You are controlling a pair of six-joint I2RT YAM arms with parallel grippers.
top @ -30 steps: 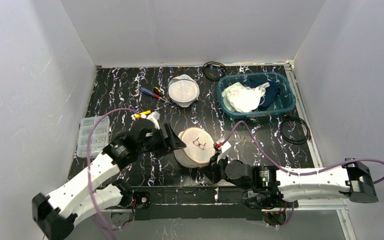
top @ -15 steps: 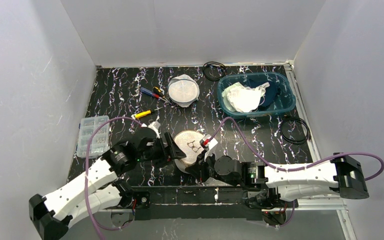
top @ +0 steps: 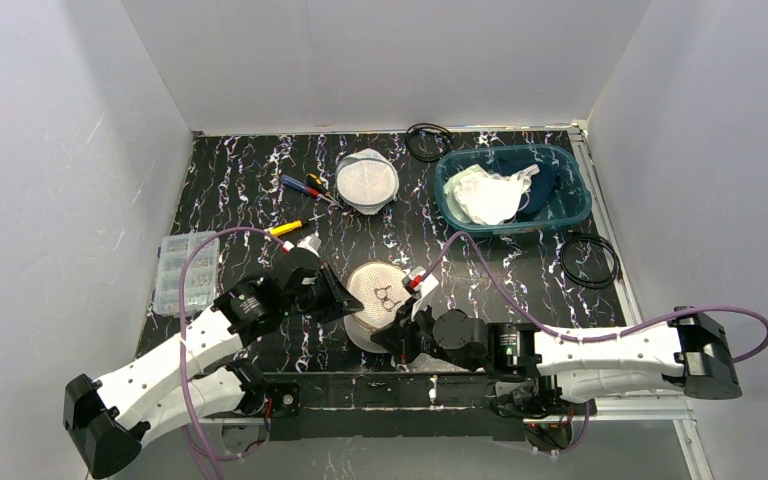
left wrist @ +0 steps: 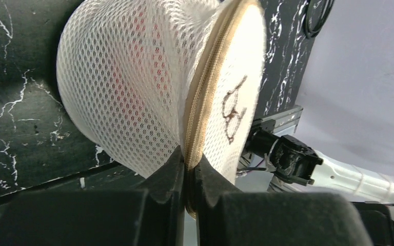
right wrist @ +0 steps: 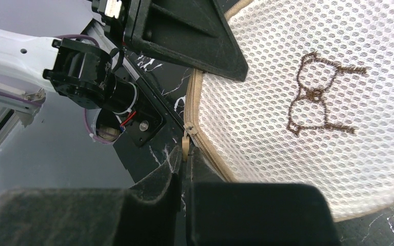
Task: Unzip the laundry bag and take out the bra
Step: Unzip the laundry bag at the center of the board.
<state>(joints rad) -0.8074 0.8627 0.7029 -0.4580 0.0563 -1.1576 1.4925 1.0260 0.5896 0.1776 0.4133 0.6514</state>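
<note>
The round white mesh laundry bag (top: 380, 290) with a brown bra emblem stands tilted near the table's front edge. My left gripper (top: 345, 300) is at its left side, shut on the tan zipper seam (left wrist: 205, 102); in the left wrist view the left gripper (left wrist: 190, 166) pinches that seam at the bag's (left wrist: 133, 87) lower rim. My right gripper (top: 397, 325) is at the bag's near side. In the right wrist view the right gripper (right wrist: 184, 164) is shut on the small zipper pull (right wrist: 185, 146) beside the bag (right wrist: 308, 113). The bra is hidden; only a reddish tint (left wrist: 138, 61) shows through the mesh.
A second mesh bag (top: 367, 181) lies at the back middle, with screwdrivers (top: 305, 186) to its left. A teal bin (top: 580, 205) with clothes is at the back right. Black cable rings (top: 589, 262) lie right of centre. A clear plastic box (top: 184, 270) sits at the left edge.
The left gripper's jaws closed onto the bag's zipper seam. The right arm and the bag shifted a little left; the right gripper stayed shut.
</note>
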